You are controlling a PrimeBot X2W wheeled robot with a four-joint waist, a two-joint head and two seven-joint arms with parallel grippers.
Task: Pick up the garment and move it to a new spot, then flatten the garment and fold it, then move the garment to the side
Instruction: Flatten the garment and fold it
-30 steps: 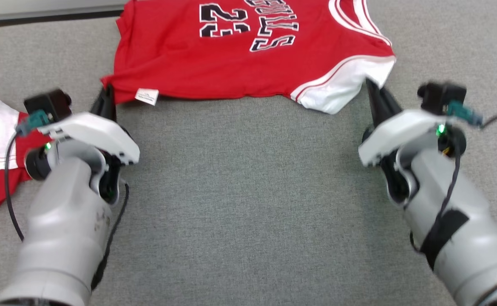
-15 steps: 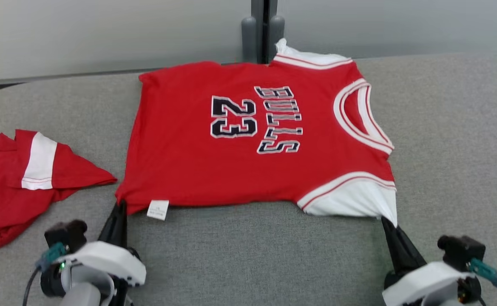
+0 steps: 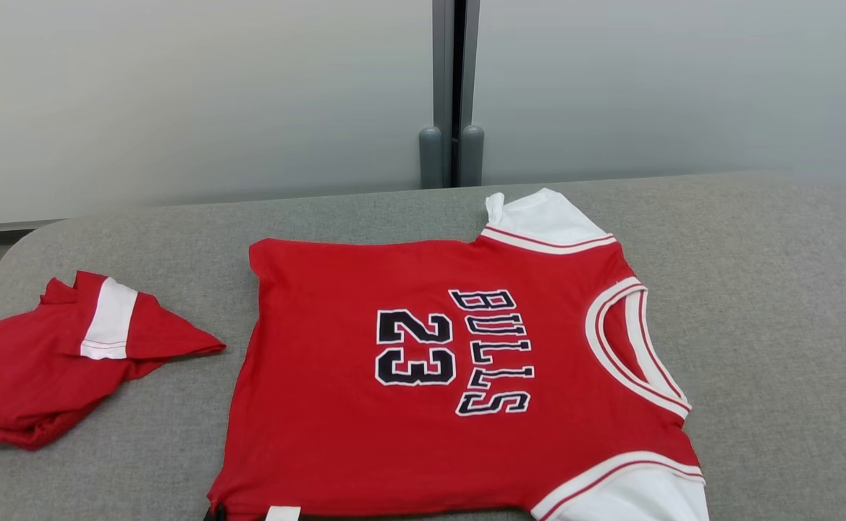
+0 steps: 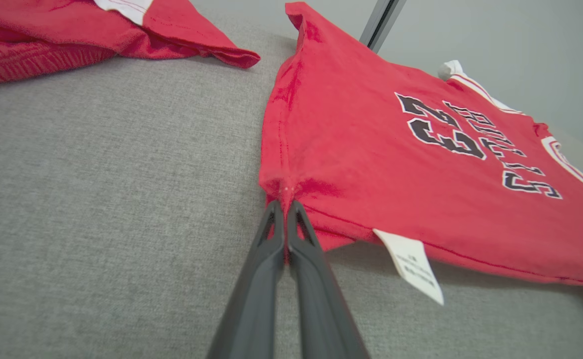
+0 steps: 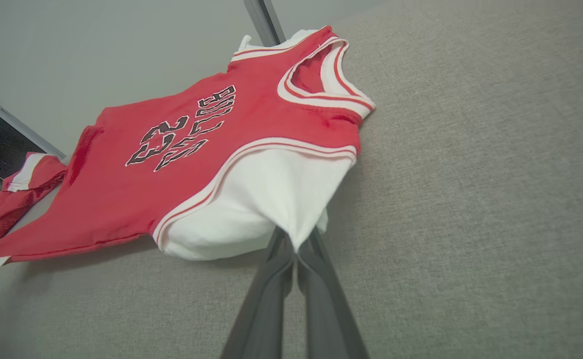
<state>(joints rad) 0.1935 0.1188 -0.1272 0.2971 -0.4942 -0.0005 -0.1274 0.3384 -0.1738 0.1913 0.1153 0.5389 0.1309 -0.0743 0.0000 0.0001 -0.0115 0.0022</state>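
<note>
From the head: looking down on a jersey (image 3: 321,420) spread flat and print-up on a grey pad (image 3: 792,325), with the neck to the right and the hem to the left, the near edge cut off by the frame bottom next to a white tag (image 3: 281,514). Close by on the left, a crumpled red bundle (image 3: 39,376). Behind, a pale wall (image 3: 176,94) split by a post (image 3: 451,87). From the left wrist: left gripper (image 4: 285,205) pinched together on the jersey's near hem corner, with puckered cloth at the tips, the tag hanging just to the right and the bundle at top left. From the right wrist: right gripper (image 5: 296,244) clamped tight on the edge of the white sleeve (image 5: 261,199), with the tips tucked under the cloth and that edge raised slightly off the pad over a shadow.
</note>
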